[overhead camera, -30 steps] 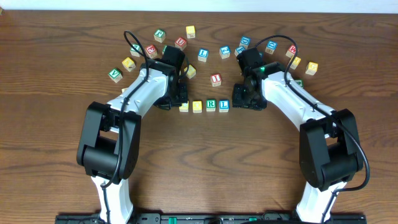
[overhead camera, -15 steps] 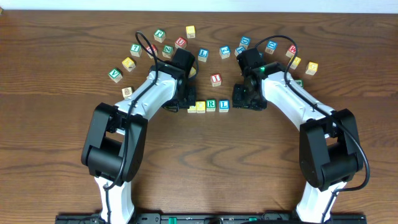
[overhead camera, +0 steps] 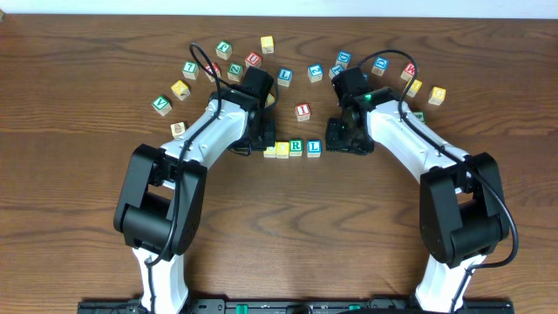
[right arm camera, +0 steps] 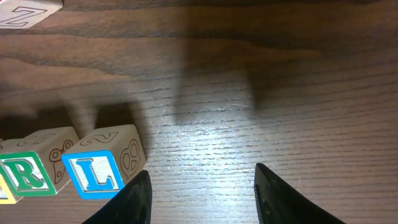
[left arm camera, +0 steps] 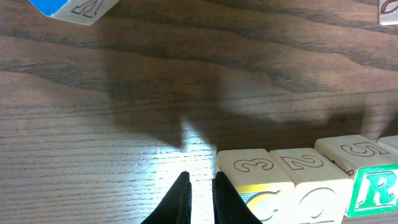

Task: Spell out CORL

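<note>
Your left tool (left arm camera: pixel 200 175) has its fingers drawn almost together with only a sliver between them and nothing gripped. It sits low on the counter (overhead camera: pixel 279 227), with one finger right at the outer side of the end block. That reads as a pusher's pose: closed fingers make a blunt edge for nudging the line tight. Your right tool (right arm camera: pixel 202 171) is part open and also empty, hanging just beside the far end of the line. From there it could act as a stop or simply stay out of the way. Between the two tools lies the row of four blocks (overhead camera: pixel 292 149), side by side near the middle of the counter, just in front of the loose blocks (overhead camera: pixel 261 44) scattered along the far side. From the left tool's end the row runs: a yellow block with a 3 (left arm camera: pixel 249 167) on its far side, a yellow block with a 2 (left arm camera: pixel 305 163) on its far side, the green R block (left arm camera: pixel 375 190), and the blue L block (right arm camera: pixel 93 173). The yellow pair's letters are cut off at the frame edge, though their curves suggest C and O. If so, the word looks spelled, and only the squaring up is in doubt.
</note>
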`<state>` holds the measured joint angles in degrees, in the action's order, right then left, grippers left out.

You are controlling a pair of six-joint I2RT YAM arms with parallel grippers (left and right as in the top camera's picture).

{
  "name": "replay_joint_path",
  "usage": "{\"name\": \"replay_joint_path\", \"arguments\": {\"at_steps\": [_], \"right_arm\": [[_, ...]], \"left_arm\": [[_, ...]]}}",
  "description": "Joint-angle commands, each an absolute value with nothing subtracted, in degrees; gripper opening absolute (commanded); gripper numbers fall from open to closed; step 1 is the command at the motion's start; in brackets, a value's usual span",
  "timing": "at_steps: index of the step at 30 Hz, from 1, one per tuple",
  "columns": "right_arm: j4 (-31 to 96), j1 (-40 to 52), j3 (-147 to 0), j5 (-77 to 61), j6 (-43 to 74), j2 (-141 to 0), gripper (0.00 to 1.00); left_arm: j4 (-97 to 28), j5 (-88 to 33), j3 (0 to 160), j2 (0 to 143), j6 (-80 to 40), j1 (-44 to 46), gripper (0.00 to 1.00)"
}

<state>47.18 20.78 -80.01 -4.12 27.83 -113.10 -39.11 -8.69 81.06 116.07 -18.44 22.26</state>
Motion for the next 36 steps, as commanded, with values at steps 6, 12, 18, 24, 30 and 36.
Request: {"name": "replay_joint_path", "arguments": {"at_steps": [6,12,18,24,30,36], "right_arm": [[46.68,21.5,-79.35,-4.25,28.25,-113.58,0.47],[44.36,21.93,-77.89,-4.27,28.27,-113.58,0.47],[42.37,22.02,-76.53,-4.23,28.47,-113.58,0.45],[41.54,21.93,-77.14,-4.25,27.92,-113.56,0.38],[45.17,21.69,-82.52,-3.36,26.02,-113.36,0.36],[43.2,21.78,-84.99,-2.11,25.63,-113.36,0.36]], "left_arm": [[-38.39,-8.58,80.84,116.2,-19.2,24.27,0.13],[-38.06,-8.6,80.84,116.2,-19.2,24.69,0.13],[-37.98,-8.58,80.84,116.2,-19.22,24.69,0.13],[-37.56,-8.58,80.86,116.18,-19.18,24.67,0.13],[-38.96,-8.56,82.43,115.18,-18.65,23.75,0.13],[-38.74,-8.34,82.76,111.02,-17.41,22.09,0.13]]}}
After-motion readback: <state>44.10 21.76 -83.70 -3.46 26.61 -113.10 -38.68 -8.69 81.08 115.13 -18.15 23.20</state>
